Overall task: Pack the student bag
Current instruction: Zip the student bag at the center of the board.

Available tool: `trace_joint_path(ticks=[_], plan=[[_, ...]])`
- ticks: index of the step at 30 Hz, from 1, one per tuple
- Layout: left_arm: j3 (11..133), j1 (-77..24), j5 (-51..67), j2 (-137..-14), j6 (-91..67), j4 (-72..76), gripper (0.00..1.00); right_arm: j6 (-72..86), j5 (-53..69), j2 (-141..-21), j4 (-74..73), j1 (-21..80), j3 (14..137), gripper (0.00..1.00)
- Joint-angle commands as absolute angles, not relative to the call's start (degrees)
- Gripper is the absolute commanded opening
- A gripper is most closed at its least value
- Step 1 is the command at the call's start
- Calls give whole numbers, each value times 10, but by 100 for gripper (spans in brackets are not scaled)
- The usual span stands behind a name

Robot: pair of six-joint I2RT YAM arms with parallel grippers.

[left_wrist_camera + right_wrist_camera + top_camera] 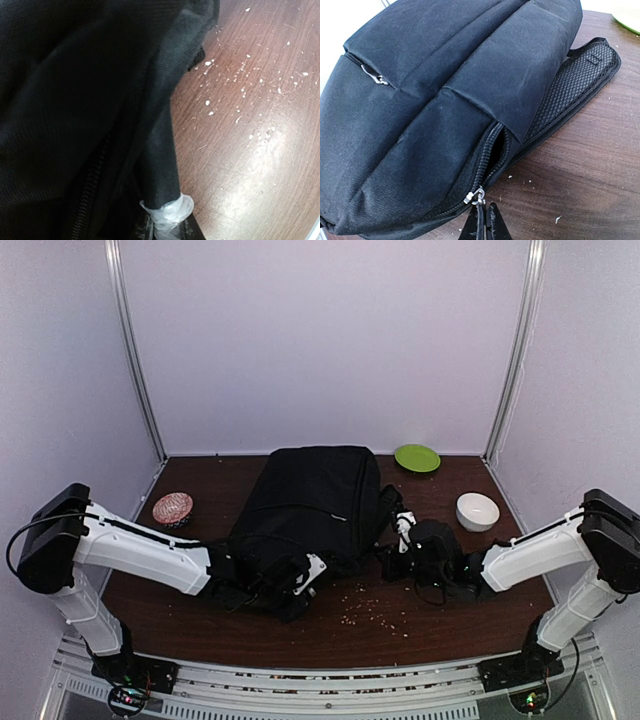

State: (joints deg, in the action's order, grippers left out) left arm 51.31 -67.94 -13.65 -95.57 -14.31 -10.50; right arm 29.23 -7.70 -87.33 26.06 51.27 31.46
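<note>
Dark brown wood-grain table (pixel 470 610), pale lilac walls around it. The student bag, a large black soft fabric backpack (pixel 315 500), lies flat mid-table with its long axis running away from the arm bases. Small pale crumbs (pixel 375 610) are scattered on the wood near its front right corner.

A round green plate (pixel 417 458) sits at the far edge, right of the bag. A white bowl (pixel 477 511) is further right and a red-patterned bowl (pixel 173 508) is to the left, both apart from the bag.

The left gripper (pixel 167 227) is at the bag's near edge, jaws narrow, clamped on a black fabric strip (pixel 160 150) of the bag.

The right gripper (pixel 485 219) is at the bag's right side, jaws almost together, pinching the small metal zipper pull (pixel 479 196). The zipper is parted a short way above the pull. A black mesh shoulder strap (pixel 575 80) lies on the table beside the bag.
</note>
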Motion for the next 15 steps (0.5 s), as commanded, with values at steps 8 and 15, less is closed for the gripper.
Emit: trace_joint_path(ticks=[8,15], plan=[[465,-673,-169,-948,-229,-215,0,273,-103,-891,230,485,341,0],[456,-673,-170,-941,-235,-213,0,270,-100,-908,221,476,365,0]])
